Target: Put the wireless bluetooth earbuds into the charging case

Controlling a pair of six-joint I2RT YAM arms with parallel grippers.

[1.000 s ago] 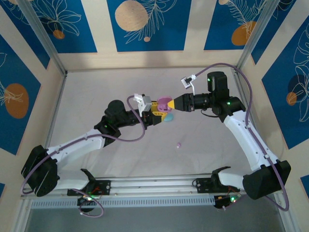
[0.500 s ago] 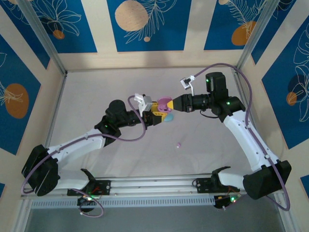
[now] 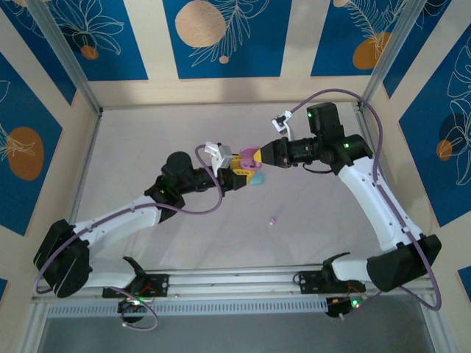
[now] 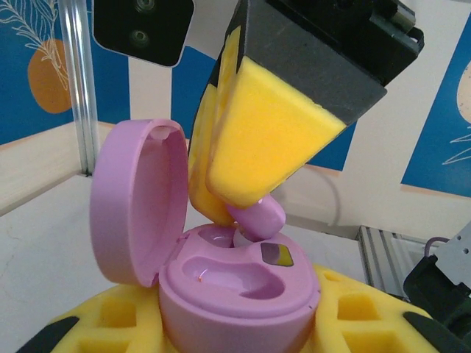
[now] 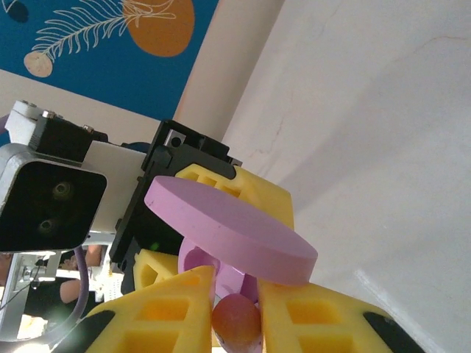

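The white table (image 3: 147, 147) carries both arms, which reach in toward its middle: the left arm (image 3: 125, 217) from the near left, the right arm (image 3: 375, 198) arched over from the right. The left gripper (image 3: 243, 170) clamps its yellow pads on the base of the pink case (image 4: 239, 283), held upright above the table, with its lid (image 4: 136, 202) swung open to one side. The right gripper (image 3: 263, 157) comes down onto it from above, fingers pressed on a pink earbud (image 4: 257, 217) – its tip sits at the rim of one well. A teal case (image 3: 258, 179) lies on the table just beside the left gripper. A second pink earbud (image 3: 272, 220) lies loose, well apart – nearer the bases
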